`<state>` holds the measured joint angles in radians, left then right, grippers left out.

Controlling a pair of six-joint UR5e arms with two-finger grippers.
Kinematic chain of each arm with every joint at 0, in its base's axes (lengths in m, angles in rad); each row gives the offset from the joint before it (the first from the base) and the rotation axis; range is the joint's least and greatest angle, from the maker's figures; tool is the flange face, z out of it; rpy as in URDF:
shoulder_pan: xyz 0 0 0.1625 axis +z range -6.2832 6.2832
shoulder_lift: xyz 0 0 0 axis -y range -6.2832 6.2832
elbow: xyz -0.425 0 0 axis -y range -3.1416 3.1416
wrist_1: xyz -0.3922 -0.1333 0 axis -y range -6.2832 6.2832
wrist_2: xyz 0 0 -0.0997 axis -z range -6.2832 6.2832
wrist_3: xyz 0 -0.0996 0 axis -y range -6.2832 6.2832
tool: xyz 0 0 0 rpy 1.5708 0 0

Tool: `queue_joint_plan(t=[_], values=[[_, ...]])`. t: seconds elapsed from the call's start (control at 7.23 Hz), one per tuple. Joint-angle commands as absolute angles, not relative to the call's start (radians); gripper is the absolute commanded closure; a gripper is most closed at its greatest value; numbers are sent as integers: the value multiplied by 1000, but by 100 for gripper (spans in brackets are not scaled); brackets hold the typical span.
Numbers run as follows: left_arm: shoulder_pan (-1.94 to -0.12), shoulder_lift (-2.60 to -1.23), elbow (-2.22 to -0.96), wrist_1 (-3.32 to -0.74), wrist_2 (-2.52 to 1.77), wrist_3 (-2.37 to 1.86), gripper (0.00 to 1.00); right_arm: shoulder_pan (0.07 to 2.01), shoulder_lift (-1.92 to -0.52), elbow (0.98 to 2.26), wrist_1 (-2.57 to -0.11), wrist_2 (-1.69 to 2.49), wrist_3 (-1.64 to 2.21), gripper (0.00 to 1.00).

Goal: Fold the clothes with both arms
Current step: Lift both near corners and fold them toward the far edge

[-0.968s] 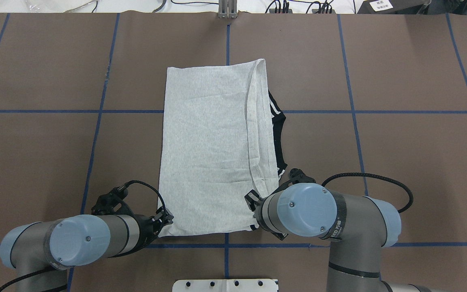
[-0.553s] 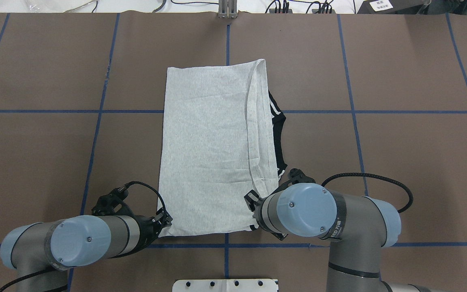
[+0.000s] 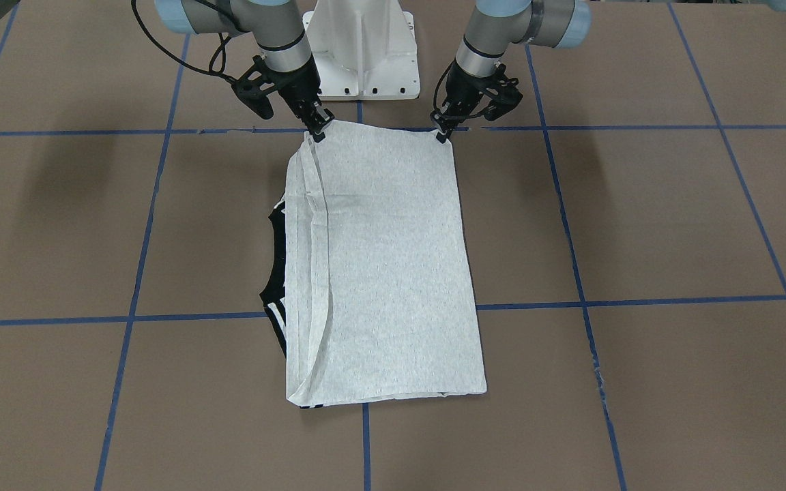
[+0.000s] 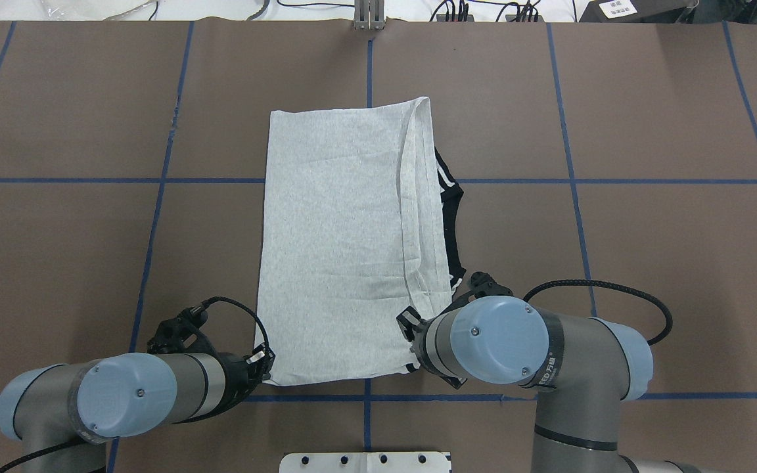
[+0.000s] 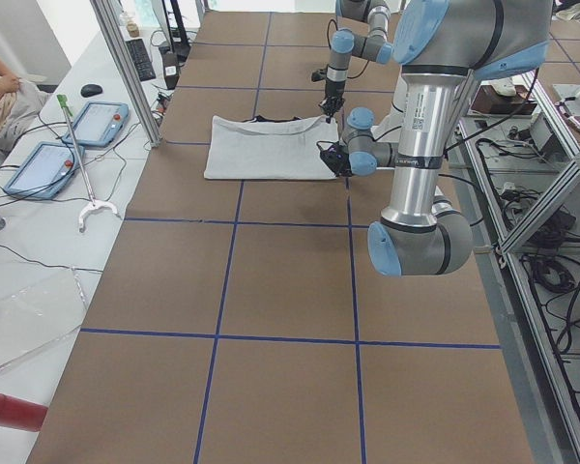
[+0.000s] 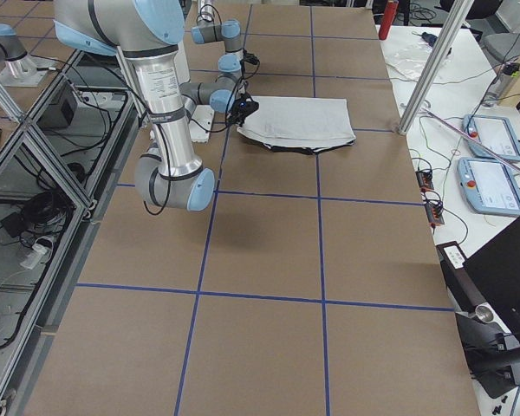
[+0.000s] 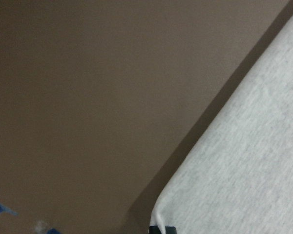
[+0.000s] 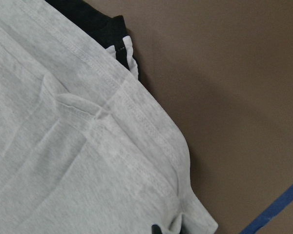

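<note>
The grey T-shirt (image 4: 339,230) lies folded into a long rectangle in the middle of the table, its black collar (image 4: 452,210) poking out on its right side. The cartoon print is hidden. My left gripper (image 3: 442,134) is shut on the shirt's near-left corner, which shows in the left wrist view (image 7: 244,161). My right gripper (image 3: 316,131) is shut on the near-right corner, where folded hems bunch in the right wrist view (image 8: 63,146). In the overhead view my left gripper (image 4: 261,363) shows at the corner, and the right wrist covers the right gripper.
The white pedestal base (image 3: 362,54) stands just behind the shirt's near edge. Blue tape lines (image 4: 155,197) cross the brown table cover. Beyond the table's far edge are two tablets (image 5: 101,121), a grabber stick (image 5: 77,159) and a seated person (image 5: 0,92).
My left gripper has closed on the shirt's near-left corner. The right arm has not moved.
</note>
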<state>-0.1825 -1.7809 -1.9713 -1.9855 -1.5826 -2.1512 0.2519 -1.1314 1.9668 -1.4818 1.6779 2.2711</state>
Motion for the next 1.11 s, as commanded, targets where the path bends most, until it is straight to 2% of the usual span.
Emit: queue_joint_plan(t=[0.0, 0.28, 0.55, 0.83, 0.97], values=[[-178, -1773, -2066, -1985, -1592, -2148, 100, 223, -1191, 2050, -1491, 1677, 2308, 100], [-179, -1772, -2169, -1985, -1604, -2148, 100, 170, -1265, 2150, -1491, 1675, 2353, 100], [-204, -1782, -2238, -1941, -1653, -2135, 100, 225, -1266, 2209, -1493, 1686, 2353, 100], [-325, -1821, -2218, -1893, -1666, -2021, 100, 375, -1217, 2186, -1490, 1780, 2326, 100], [-394, -1853, -2176, -1890, -1669, -1958, 100, 452, -1145, 2116, -1493, 1816, 2288, 100]])
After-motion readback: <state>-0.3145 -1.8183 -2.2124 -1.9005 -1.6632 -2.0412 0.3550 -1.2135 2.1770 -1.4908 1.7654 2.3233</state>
